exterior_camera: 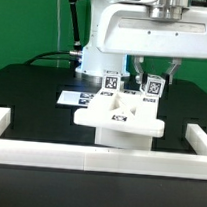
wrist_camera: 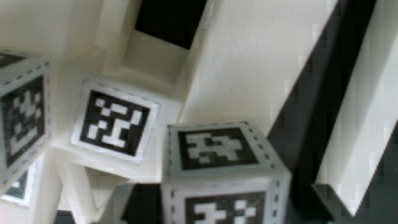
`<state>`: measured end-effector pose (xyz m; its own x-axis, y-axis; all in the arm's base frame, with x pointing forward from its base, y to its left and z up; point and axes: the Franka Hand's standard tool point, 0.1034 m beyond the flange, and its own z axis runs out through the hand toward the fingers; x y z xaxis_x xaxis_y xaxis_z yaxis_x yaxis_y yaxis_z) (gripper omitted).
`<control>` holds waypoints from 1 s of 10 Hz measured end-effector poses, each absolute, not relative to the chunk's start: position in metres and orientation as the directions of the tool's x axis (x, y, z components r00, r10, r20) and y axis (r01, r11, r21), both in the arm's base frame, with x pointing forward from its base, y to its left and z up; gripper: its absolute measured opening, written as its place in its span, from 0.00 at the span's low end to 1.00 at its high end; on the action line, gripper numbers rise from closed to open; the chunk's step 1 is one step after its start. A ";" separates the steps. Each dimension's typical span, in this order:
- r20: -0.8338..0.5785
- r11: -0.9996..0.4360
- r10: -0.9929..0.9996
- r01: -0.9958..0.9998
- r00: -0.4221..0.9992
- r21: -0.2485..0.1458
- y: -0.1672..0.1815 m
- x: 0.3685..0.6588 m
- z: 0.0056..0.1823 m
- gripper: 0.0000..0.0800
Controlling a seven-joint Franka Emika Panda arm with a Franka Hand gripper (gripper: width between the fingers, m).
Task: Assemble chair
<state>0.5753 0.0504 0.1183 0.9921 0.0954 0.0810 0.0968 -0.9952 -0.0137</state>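
Observation:
The partly built white chair [exterior_camera: 115, 119] stands mid-table: a blocky slab base with two upright tagged posts rising from it. The left post [exterior_camera: 111, 84] stands free. My gripper [exterior_camera: 156, 75] hangs straight down over the right post [exterior_camera: 151, 89], one finger on each side of its tagged top, closed on it, so it is holding the post. In the wrist view the right post's tagged block [wrist_camera: 224, 150] sits centred close below the camera, with the other tagged post [wrist_camera: 111, 122] beside it and long white chair bars [wrist_camera: 249, 60] behind.
The marker board [exterior_camera: 72, 96] lies flat on the black table at the exterior view's left of the chair. A plain white border rail [exterior_camera: 98, 157] runs along the front, with side pieces at the left [exterior_camera: 12, 120] and right [exterior_camera: 196, 138].

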 end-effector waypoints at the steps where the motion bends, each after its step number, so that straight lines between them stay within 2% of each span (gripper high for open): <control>1: 0.079 -1.000 -0.002 0.000 0.997 -0.023 0.048 0.575 0.118 0.36; 4: 0.068 -0.954 -0.298 -0.295 0.952 -0.056 0.046 0.575 0.118 0.36; 6: 0.074 -0.905 -0.425 -0.421 0.902 -0.068 0.045 0.577 0.118 0.36; 10: 0.056 -0.700 -0.714 -0.708 0.698 -0.097 0.049 0.578 0.118 0.36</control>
<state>0.5780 0.0495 0.1180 0.6981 -0.7138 0.0563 -0.7077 -0.6998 -0.0968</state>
